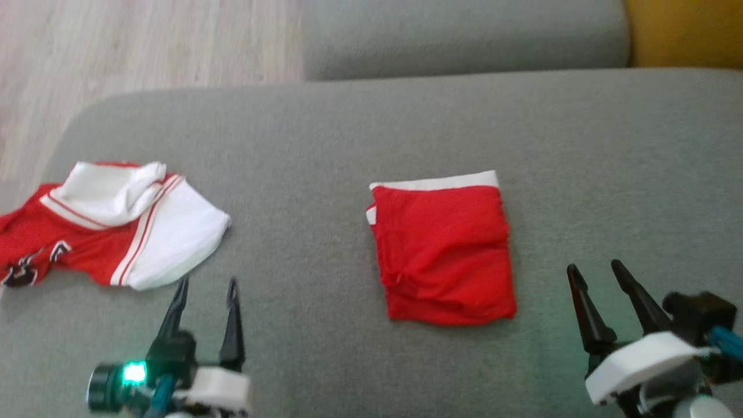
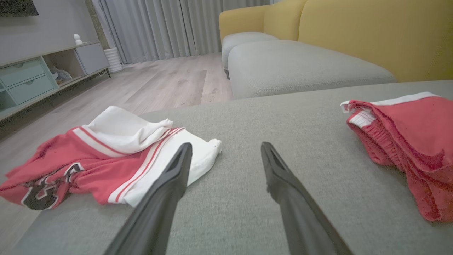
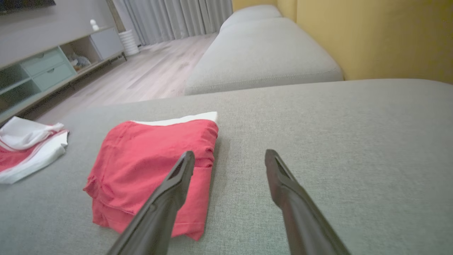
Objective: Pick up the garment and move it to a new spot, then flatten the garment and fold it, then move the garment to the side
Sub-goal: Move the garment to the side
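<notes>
- Since the red garment lies as a neat folded square in the middle of the grey sofa seat, we judge that lifting, flattening and folding are done. That leaves moving it to the side as the step in hand.
- We see the left tool released, its two fingers spread with nothing between them. It hovers over bare seat just short of the white hem of a crumpled red and white jersey near the seat's left edge.
- We see the right tool likewise released and empty, to the right of the folded garment and apart from it.
- For the next move, we think a tool must come down at the garment's edge, slip a finger under all the layers and clench on the whole stack, so the fold survives the carry.
- We would pick the right tool, as it is nearer, and carry toward the bare seat on the right, since the jersey takes up the left.
- We cannot rule out that the jersey is meant next instead, as the left tool points at it.
</notes>
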Controlling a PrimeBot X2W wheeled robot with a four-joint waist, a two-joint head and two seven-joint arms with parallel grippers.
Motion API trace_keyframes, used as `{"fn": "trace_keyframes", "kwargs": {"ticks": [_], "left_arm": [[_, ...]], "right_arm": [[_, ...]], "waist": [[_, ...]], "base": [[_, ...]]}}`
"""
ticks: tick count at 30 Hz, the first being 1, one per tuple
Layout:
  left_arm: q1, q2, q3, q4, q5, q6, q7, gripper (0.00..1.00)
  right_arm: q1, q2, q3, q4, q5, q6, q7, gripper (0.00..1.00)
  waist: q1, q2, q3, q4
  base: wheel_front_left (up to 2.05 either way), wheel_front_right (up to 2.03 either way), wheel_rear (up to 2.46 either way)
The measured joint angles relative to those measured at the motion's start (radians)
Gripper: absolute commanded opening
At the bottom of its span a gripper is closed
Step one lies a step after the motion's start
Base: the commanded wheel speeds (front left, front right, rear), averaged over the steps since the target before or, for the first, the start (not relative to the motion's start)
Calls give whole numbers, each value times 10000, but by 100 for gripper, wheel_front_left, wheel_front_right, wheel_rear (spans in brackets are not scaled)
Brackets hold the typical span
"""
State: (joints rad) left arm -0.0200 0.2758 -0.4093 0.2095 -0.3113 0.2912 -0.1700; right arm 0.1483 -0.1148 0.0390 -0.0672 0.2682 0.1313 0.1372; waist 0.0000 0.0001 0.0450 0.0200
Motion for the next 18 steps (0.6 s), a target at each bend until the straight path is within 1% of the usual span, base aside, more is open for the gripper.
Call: {"fn": "trace_keyframes", "kwargs": {"ticks": [3, 6, 8, 9, 12, 15, 18], "left_arm": [[-550, -111, -121, -146, 165, 8, -115, 100], [-1035, -313, -176, -184, 234, 46, -265, 100], [-1237, -431, -230, -176, 265, 52, -359, 100], [-1237, -431, -230, -176, 265, 52, -359, 100], [-1419, -591, -332, -105, 347, 73, -531, 100], [-1481, -748, -397, 19, 355, 71, -629, 100], [-1484, -821, -364, 63, 353, 75, -727, 100]], "right_arm": [[-634, -336, 268, 828, 79, 0, 42, 100], [-1312, -554, 639, 1914, 355, 0, 42, 100], [-1719, -579, 894, 2686, 499, 0, 36, 100], [-1719, -579, 894, 2686, 499, 0, 36, 100], [-2299, -575, 1216, 3793, 717, 0, -27, 100], [-2823, -575, 1321, 4709, 886, 0, -58, 100], [-3328, -612, 1281, 5331, 840, 2, 276, 100]], "waist": [[1, 0, 365, 197], [3, 0, 702, 484], [3, 0, 905, 707], [3, 0, 905, 707], [3, 0, 1161, 1049], [2, 0, 1346, 1357], [0, 0, 1445, 1582]], "base": [[0, 0, 0], [0, 0, 0], [0, 0, 0], [0, 0, 0], [0, 0, 0], [0, 0, 0], [0, 0, 0]]}}
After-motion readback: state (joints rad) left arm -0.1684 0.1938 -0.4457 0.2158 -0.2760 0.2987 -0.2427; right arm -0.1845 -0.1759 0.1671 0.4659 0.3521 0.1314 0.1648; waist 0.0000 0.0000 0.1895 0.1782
